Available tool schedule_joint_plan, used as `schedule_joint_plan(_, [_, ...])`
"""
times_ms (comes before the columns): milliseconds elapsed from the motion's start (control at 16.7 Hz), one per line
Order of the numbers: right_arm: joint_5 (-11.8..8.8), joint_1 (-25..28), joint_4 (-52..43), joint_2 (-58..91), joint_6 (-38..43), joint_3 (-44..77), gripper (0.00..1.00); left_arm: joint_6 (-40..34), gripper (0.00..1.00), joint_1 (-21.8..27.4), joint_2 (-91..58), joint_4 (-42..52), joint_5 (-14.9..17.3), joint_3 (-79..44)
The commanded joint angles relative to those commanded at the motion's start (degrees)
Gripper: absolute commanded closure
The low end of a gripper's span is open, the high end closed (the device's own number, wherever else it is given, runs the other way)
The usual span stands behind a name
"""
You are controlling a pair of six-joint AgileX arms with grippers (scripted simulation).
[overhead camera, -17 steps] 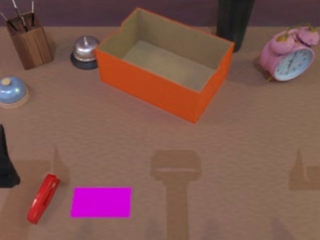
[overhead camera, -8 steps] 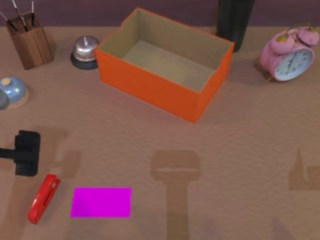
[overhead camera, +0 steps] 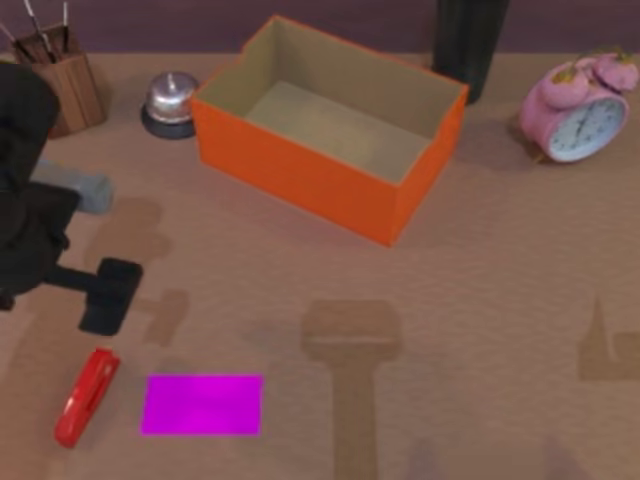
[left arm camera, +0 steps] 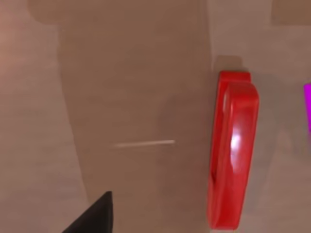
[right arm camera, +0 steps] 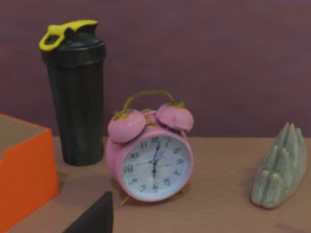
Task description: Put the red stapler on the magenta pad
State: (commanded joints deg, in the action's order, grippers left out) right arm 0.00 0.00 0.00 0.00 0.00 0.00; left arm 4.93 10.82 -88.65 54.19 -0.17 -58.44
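Observation:
The red stapler lies on the table at the front left, its long side slightly slanted. Just to its right lies the flat magenta pad, apart from it. My left gripper hovers a little behind the stapler's far end and holds nothing. In the left wrist view the stapler lies to one side of a single dark finger, well off centre, and a sliver of the pad shows at the edge. My right arm is outside the top view; its wrist view shows one dark finger, likewise off centre.
A big orange box stands at the back middle, with a black shaker bottle and a pink alarm clock to its right. A silver bell and a wooden pen holder stand at the back left.
My left arm has swung in from the left edge, carrying its gripper rightward and slightly toward the back, closer to the stapler. The arm now covers the blue bell. Stapler and pad have not moved.

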Motion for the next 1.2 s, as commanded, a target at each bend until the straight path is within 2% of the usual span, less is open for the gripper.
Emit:
schedule_joint_plan(240, [0.00,0.00,0.00,0.00,0.00,0.00,0.00,0.26,0.00,0.78,-6.76,3.91,0.12,-5.28])
schedule_joint_plan(660, [0.00,0.00,0.00,0.00,0.00,0.00,0.00,0.33,0.00,0.59,-7.37,3.08,0.12,-4.81])
schedule_joint_plan(1200, [0.00,0.00,0.00,0.00,0.00,0.00,0.00,0.61,0.00,0.66,-17.61,-18.03,0.16,5.83])
